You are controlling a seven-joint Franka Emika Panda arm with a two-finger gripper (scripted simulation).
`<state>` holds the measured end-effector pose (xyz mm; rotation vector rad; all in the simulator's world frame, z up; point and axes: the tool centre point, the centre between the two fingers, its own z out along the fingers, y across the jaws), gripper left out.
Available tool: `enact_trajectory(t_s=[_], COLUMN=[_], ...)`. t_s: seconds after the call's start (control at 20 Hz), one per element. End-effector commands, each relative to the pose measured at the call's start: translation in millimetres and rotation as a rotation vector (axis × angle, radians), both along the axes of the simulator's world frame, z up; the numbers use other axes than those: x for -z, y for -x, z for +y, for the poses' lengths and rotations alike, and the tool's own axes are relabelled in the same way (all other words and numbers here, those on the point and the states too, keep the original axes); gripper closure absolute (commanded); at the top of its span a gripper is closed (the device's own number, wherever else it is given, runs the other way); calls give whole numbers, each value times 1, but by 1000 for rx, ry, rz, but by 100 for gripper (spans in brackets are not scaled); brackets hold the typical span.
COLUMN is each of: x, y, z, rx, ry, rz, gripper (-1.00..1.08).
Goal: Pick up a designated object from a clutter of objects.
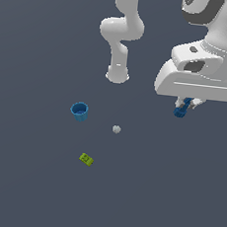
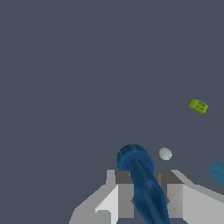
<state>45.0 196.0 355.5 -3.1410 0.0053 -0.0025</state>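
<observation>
Dark blue piece (image 1: 181, 109): pinched between the fingers of the gripper (image 1: 187, 104), apparently clear of the floor, well apart from the grey-white ball (image 1: 116, 129). Step judged: lift under way. Next called for: firm pinch kept, piece raised higher, clear of ball, light blue cup (image 1: 79, 111) and lime green block (image 1: 86, 159).

Dark grey floor (image 1: 28, 186); on it: blue cup (image 1: 79, 111); grey-white ball (image 1: 116, 129); lime block (image 1: 86, 159).

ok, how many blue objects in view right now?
2. The light blue cup stands on the floor at the exterior view's left, apart from the rest. The dark blue piece sits between the fingers of the end effector, at the exterior view's right. None looks hidden.
</observation>
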Motion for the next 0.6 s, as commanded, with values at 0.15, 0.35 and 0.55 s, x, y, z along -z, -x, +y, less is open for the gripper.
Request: enact_trajectory(t_s=[0.15,0.35,0.55], x=[-35,-48,-52], y=[4,5,5], z=[0,0,0], rx=[1,1,1], ry=[0,0,0], rz=[2,2,2], gripper=[108,108,108])
